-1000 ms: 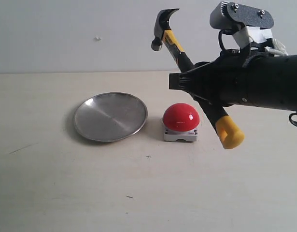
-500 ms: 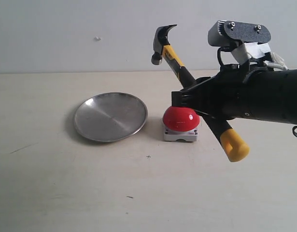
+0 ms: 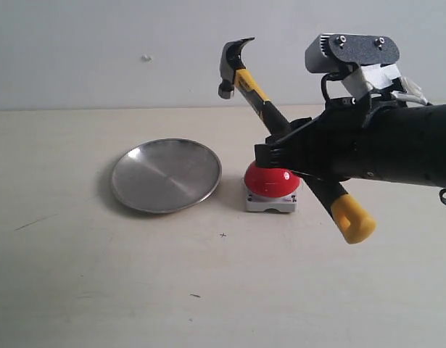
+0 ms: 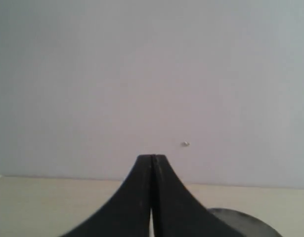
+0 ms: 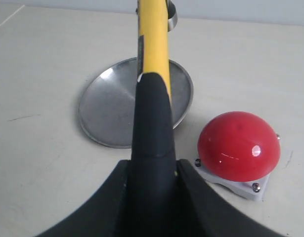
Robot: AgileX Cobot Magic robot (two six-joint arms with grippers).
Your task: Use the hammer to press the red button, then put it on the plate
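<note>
My right gripper (image 3: 275, 152) (image 5: 152, 165) is shut on the black handle of the hammer (image 3: 253, 85) (image 5: 152, 59). The hammer is held in the air, tilted, with its dark head up and to the left and its yellow end (image 3: 352, 217) down at the right. The red button (image 3: 270, 181) (image 5: 238, 145) sits on its grey base on the table, partly hidden behind the gripper in the exterior view. Left of it lies the silver plate (image 3: 164, 174) (image 5: 105, 106). My left gripper (image 4: 152, 159) is shut with nothing in it and points at the wall.
The beige table (image 3: 99, 275) runs to a pale wall (image 3: 99, 51) at the back. The thick black right arm (image 3: 389, 145) hangs over the table's right side. A dark rounded shape (image 4: 245, 224) shows at the edge of the left wrist view.
The right gripper has moved slightly down with the hammer. It now covers the top of the red button in the exterior view, and the hammer head has shifted left.
</note>
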